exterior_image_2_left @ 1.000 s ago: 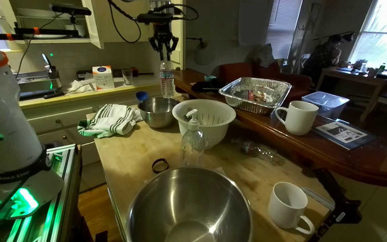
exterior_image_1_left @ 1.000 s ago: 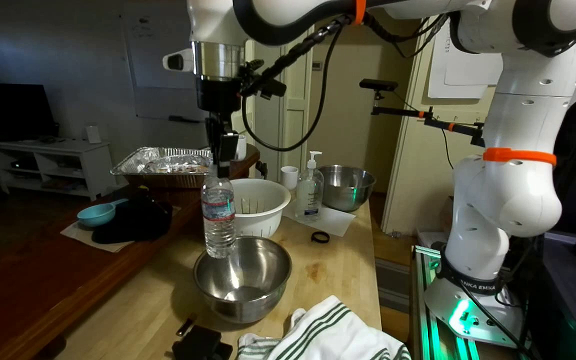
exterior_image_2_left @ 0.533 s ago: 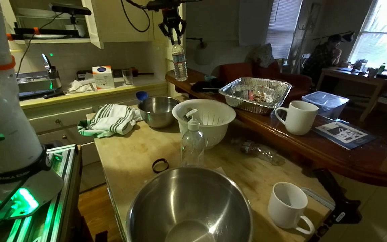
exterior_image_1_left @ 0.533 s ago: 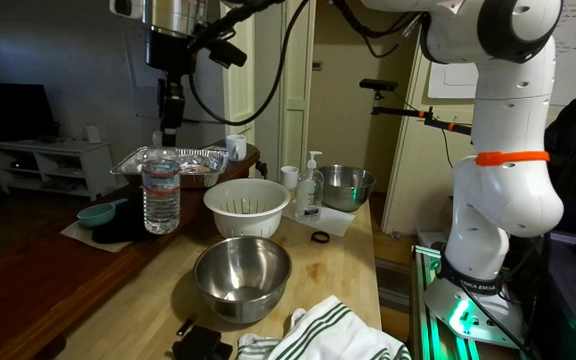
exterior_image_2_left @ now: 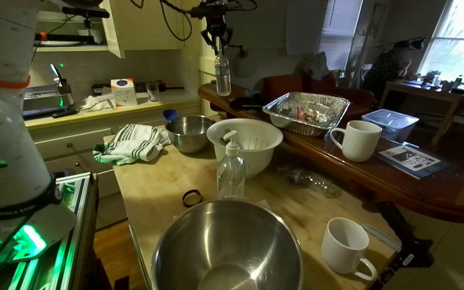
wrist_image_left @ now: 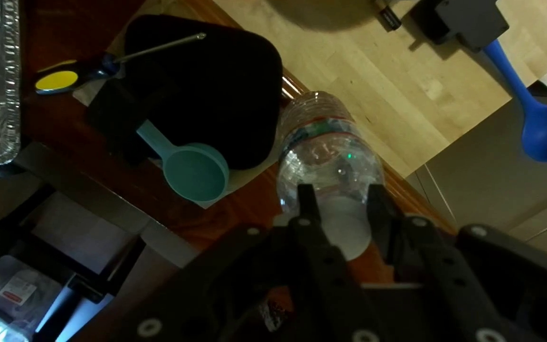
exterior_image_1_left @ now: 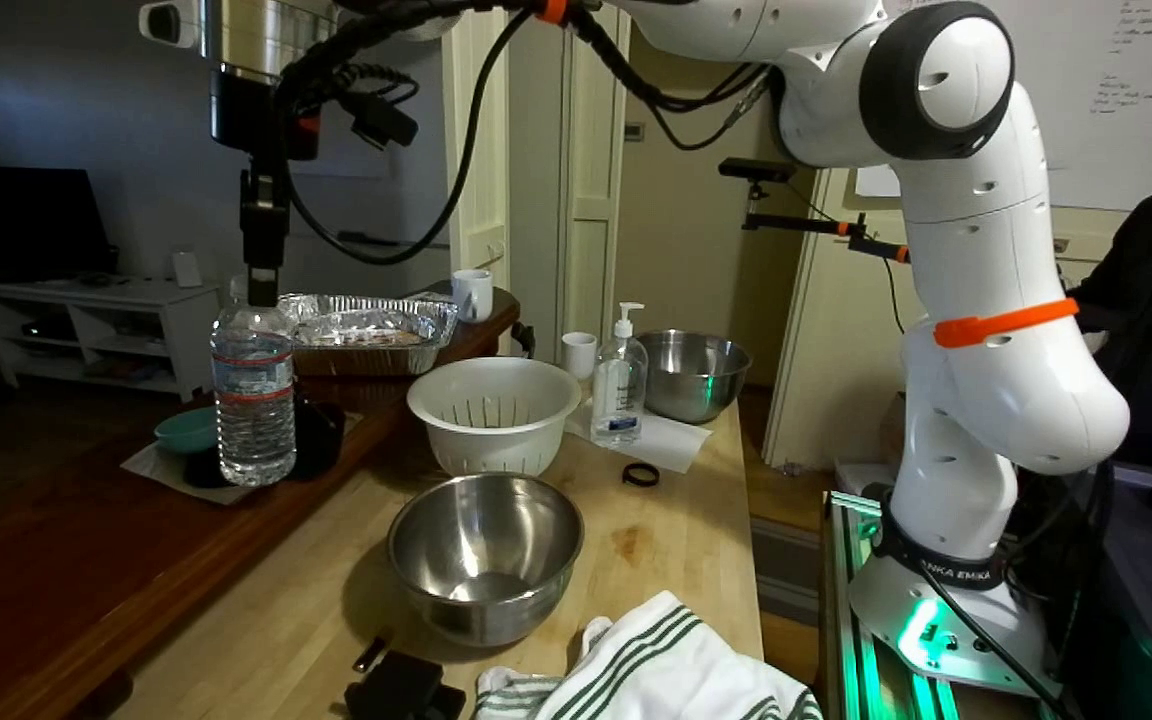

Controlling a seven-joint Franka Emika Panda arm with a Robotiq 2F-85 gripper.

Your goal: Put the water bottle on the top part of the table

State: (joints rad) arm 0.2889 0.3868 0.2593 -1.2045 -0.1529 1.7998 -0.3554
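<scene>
The water bottle [exterior_image_1_left: 254, 395], clear with a white cap and a red-edged label band, hangs upright from my gripper [exterior_image_1_left: 262, 288]. It also shows in an exterior view [exterior_image_2_left: 223, 76], below the gripper [exterior_image_2_left: 219, 49]. In the wrist view the gripper [wrist_image_left: 341, 194] has one finger on each side of the cap and neck of the bottle [wrist_image_left: 323, 147]. The table, a raised dark brown wooden top [exterior_image_1_left: 26, 600], lies below the bottle. In the wrist view the bottle is over the table [wrist_image_left: 247, 209] near its edge; how high it hangs is hard to tell.
On the brown top, a black pad [wrist_image_left: 207, 90] with a screwdriver [wrist_image_left: 71, 76] and teal scoop [wrist_image_left: 195, 173] lies near the bottle. A foil tray [exterior_image_2_left: 308, 121] and white mug [exterior_image_2_left: 357, 141] stand further along. The lower light counter holds a metal bowl [exterior_image_1_left: 486, 560] and white colander [exterior_image_1_left: 496, 410].
The gripper has carried the bottle from above the metal bowl across to above the brown tabletop. In the last half second it has moved on a little and slightly down.
</scene>
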